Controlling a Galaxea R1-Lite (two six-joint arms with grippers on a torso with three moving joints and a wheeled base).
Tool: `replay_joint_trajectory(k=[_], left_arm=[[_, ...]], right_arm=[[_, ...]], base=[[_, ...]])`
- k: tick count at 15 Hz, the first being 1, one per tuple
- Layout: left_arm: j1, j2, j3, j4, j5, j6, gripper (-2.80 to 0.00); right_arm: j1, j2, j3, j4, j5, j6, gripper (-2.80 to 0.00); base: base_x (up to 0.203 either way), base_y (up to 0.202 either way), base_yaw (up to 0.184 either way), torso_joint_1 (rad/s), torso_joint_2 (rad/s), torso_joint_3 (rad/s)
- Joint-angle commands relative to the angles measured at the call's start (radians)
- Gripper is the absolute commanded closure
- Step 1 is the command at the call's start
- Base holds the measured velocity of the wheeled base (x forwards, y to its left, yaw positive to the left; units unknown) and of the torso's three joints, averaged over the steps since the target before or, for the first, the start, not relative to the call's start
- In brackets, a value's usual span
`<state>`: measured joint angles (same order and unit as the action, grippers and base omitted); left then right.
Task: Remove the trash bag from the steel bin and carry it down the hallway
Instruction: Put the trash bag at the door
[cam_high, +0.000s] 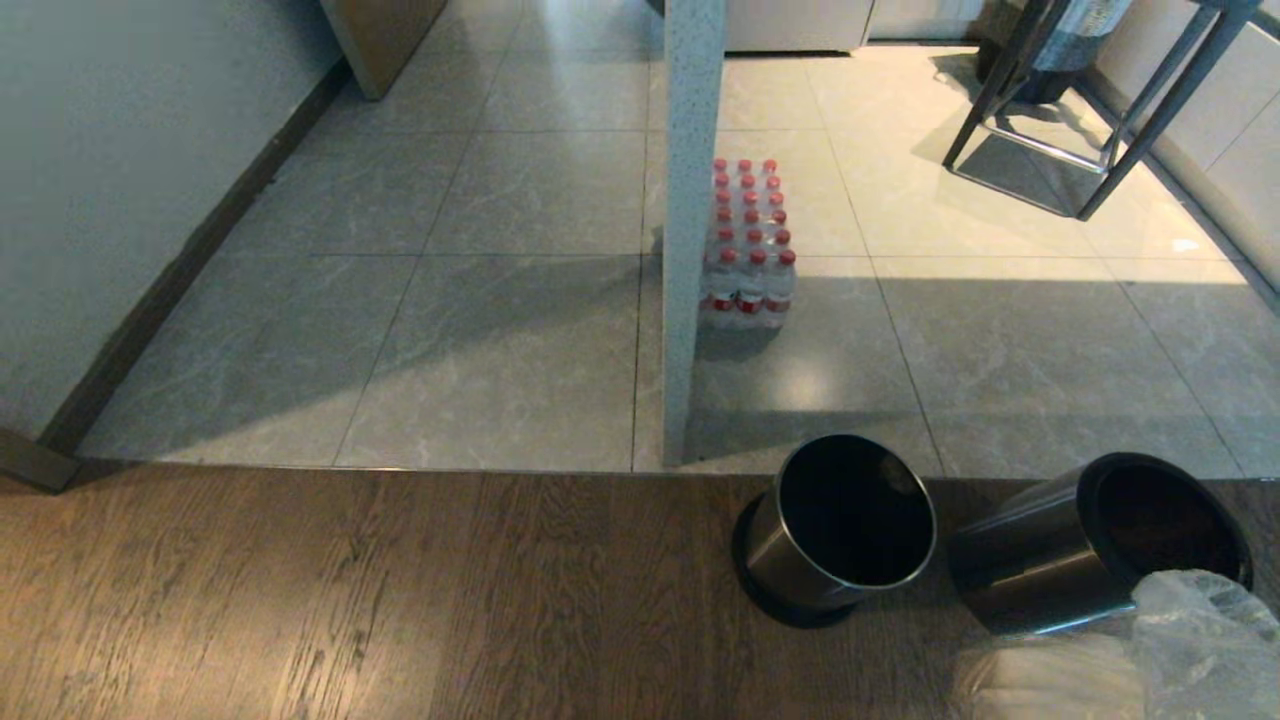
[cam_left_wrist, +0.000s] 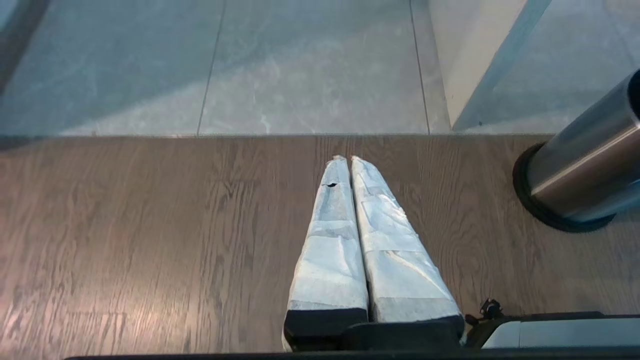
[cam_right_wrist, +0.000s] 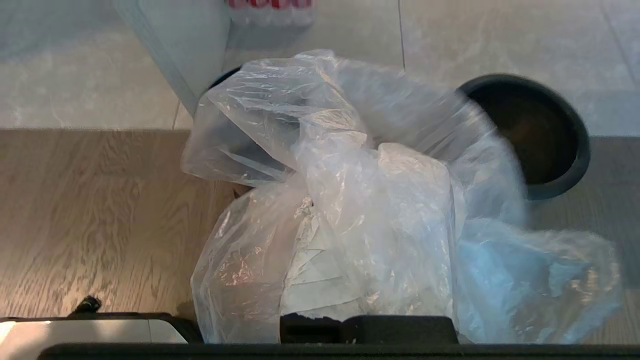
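The clear crinkled trash bag hangs out of the bins, bunched over my right gripper, whose white-taped fingers show only dimly through the plastic; it is shut on the bag. In the head view the bag is at the lower right corner beside that gripper. Two steel bins stand on the wood floor close by: one with a black base, empty and dark inside, and one with a thick black rim, tilted toward the bag. My left gripper is shut and empty, well above the wood planks. The hallway's grey tiles start just beyond.
A white speckled post rises at the tile edge behind the bins, with a shrink-wrapped pack of red-capped bottles beside it. A metal-legged stool stands far right. The wall with a dark baseboard runs along the left.
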<state>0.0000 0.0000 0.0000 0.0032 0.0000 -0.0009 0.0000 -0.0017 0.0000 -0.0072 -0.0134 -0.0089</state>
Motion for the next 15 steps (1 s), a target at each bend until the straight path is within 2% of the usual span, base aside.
replay_joint_trajectory(k=[1, 15], left_arm=[[0.0, 0.0, 0.0, 0.0, 0.0, -0.002, 0.0], [0.0, 0.0, 0.0, 0.0, 0.0, -0.003, 0.0]], right_arm=[[0.0, 0.003, 0.002, 0.0, 0.0, 0.0, 0.0], [0.0, 0.003, 0.002, 0.0, 0.0, 0.0, 0.0]], base=[[0.0, 0.0, 0.0, -0.002, 0.0, 0.203], [0.0, 0.0, 0.0, 0.003, 0.0, 0.203]])
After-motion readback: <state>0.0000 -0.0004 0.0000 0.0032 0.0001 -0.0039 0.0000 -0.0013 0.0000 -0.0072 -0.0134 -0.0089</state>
